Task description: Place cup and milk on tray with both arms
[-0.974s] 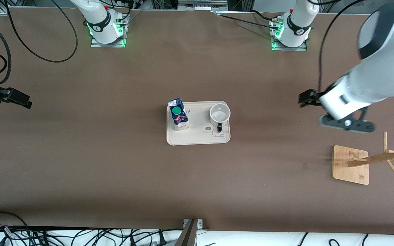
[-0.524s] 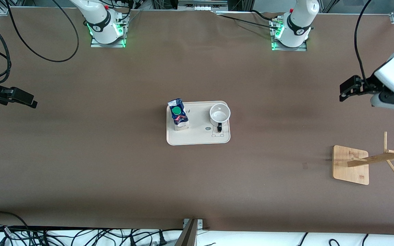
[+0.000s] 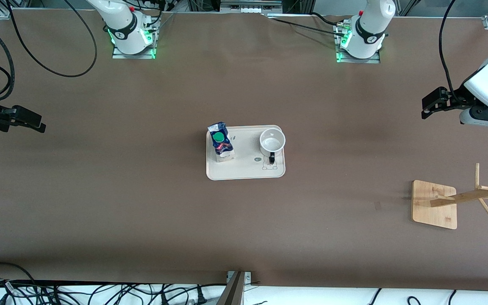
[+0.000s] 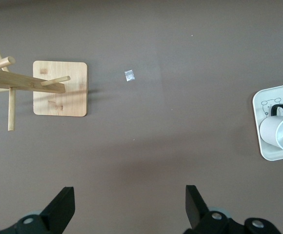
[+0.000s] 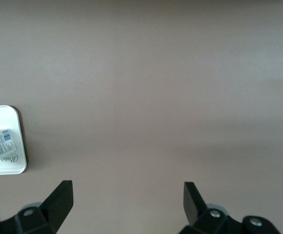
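The left gripper (image 3: 427, 106), jaws spread and empty, is seen at the front view's right edge; the right gripper (image 3: 36, 123), likewise spread, at its left edge. At centre, the tray (image 3: 246, 171) lies lengthwise across the frame, carrying the upright milk (image 3: 221, 142) and the cup (image 3: 272, 143), handle pointing toward the lower edge. Bare table (image 3: 142, 203) surrounds it.

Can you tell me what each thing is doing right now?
cup: upright on the tray, looks empty.
milk: upright on the tray, green cap on.
tray: flat on the table.
wooden rack: standing, pegs bare.
left gripper: jaws open, holding nothing.
right gripper: jaws open, holding nothing.
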`<state>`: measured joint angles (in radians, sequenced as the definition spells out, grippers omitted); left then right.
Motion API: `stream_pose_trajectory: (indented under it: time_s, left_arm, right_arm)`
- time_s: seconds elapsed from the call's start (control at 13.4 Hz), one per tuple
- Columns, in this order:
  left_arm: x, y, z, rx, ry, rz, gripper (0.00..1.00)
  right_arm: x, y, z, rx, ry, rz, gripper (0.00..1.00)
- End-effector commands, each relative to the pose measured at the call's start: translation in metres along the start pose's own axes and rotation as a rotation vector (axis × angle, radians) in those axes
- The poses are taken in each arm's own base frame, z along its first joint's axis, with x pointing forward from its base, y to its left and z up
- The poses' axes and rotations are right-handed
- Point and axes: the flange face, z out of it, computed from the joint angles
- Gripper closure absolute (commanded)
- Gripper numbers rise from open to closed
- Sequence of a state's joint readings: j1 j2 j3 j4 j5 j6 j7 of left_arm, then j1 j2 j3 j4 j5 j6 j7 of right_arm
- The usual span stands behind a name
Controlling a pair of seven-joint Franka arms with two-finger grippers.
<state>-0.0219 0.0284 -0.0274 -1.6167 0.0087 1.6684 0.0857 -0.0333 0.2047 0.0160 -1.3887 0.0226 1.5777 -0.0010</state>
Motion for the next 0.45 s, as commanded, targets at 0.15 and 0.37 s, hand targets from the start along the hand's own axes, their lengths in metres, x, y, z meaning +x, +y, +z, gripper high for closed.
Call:
stream_pose_trajectory:
  time_s: [0.15, 0.37]
  left_arm:
    - [-0.0101, -0.0014, -0.0038, 0.024, -0.002, 0.008, 0.0]
    - [-0.0105, -0.0022, -0.003, 0.024, -0.005, 0.007, 0.0]
  right_arm:
    - [-0.0022, 0.0026, -0.0012, 0.006, 0.005, -0.013, 0.0]
    - [-0.0025, 0.0078, -0.0004, -0.001, 0.002, -0.006, 0.0]
